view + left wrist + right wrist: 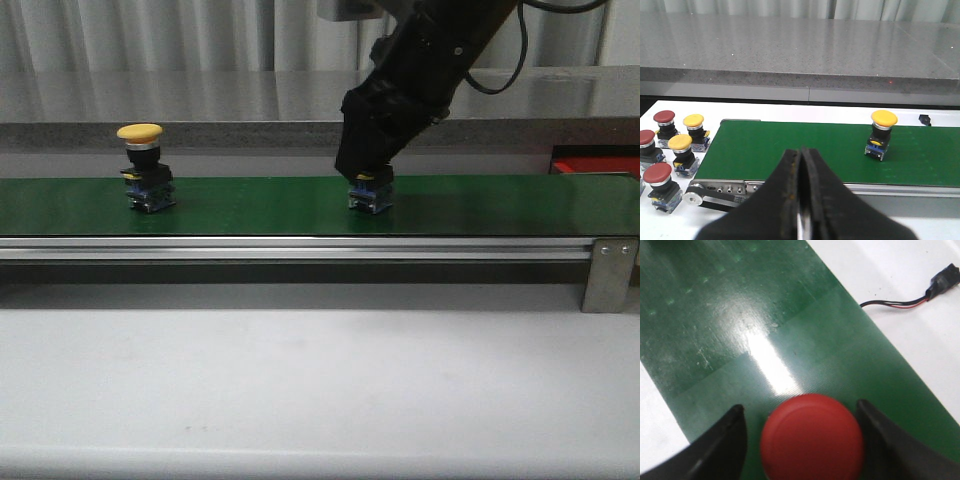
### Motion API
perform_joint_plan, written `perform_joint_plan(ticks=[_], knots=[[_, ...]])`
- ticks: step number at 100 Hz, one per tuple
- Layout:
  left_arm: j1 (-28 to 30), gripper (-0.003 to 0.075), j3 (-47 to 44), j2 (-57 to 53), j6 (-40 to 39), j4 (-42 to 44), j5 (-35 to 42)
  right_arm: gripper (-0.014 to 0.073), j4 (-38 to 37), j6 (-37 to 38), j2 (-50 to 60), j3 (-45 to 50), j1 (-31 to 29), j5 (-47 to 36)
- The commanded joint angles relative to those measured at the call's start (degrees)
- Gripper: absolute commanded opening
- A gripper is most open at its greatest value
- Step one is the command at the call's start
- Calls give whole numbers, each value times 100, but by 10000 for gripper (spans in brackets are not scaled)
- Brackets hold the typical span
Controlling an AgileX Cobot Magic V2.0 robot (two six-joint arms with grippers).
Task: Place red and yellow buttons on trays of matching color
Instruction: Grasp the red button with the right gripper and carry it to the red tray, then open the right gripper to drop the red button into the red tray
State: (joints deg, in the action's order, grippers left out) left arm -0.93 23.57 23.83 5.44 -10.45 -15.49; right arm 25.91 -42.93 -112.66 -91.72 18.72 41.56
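Straddling the red button (811,436) on the green belt (260,205), the right gripper (805,440) has its two fingers (715,450) spread on either side of the cap, with a gap showing on each side — open, not yet pinching. In my judgement the step in hand is the pickup of this red button, and doing it well means lowering a little so the fingers meet the neck or body below the wide cap, keeping the cap centred between them, then closing squarely so the button does not tip or slide on the slick belt. After that it should lift straight up before travelling toward the red tray (595,160), which shows only as a strip beyond the belt's right end.

The red button stands upright, its long axis vertical, cap facing up at the wrist camera, base on the belt near the middle. A yellow button (145,168) stands the same way well to the left on the belt — untouched. The left gripper (801,200) hangs short of the belt with its fingers pressed together, empty. Spare red and yellow buttons (670,150) sit off the belt's left end.
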Motion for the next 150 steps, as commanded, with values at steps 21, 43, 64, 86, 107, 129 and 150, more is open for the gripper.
perform_joint_plan(ticks=[21,43,64,86,107,129,150], knots=[[-39,-20,158,36,-62,-61,460,189,38,-6,472,-189,-274,200],[-39,-20,158,36,-62,-61,460,183,38,28,1081,-189,-851,195],[-39,-20,158,36,-62,-61,460,183,38,286,1381,-189,-2027,12],[-39,-20,158,36,-62,-61,460,183,82,539,1252,-184,-3287,-518],[-39,-20,158,36,-62,-61,460,183,278,539,786,-184,-3805,-814],[-39,-20,158,36,-62,-61,460,183,350,533,189,-184,-3841,-1285],[-39,-20,158,36,-62,-61,460,183,512,528,-258,-184,-3841,-1446]])
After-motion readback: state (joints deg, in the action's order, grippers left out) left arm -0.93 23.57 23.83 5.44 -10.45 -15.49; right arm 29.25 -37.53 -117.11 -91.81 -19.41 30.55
